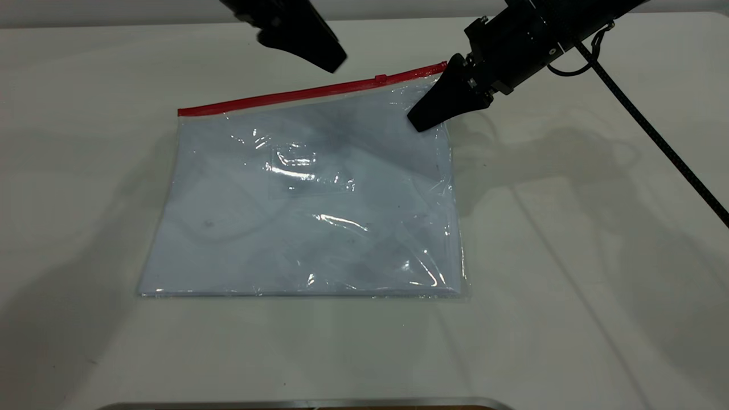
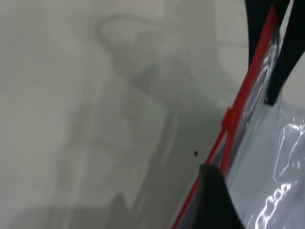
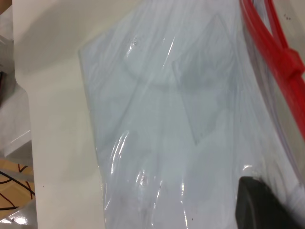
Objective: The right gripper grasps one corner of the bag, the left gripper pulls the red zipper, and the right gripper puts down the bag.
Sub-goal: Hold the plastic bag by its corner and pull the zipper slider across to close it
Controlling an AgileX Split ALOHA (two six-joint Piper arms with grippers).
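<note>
Overhead, plain white surface (image 1: 569, 273), a metal edge (image 1: 307, 403) at its near side. Bag (image 1: 307, 216) lies mid-surface, far right corner lifted, long axis left-right, slightly rotated. Red zipper (image 1: 296, 94) runs along the far edge, rising rightward, slider (image 1: 380, 77) right of middle. Right hand (image 1: 433, 111) clamps the far right corner, narrow, holding bag. Left hand (image 1: 319, 48) hovers over the zipper; opening can't tell.
</note>
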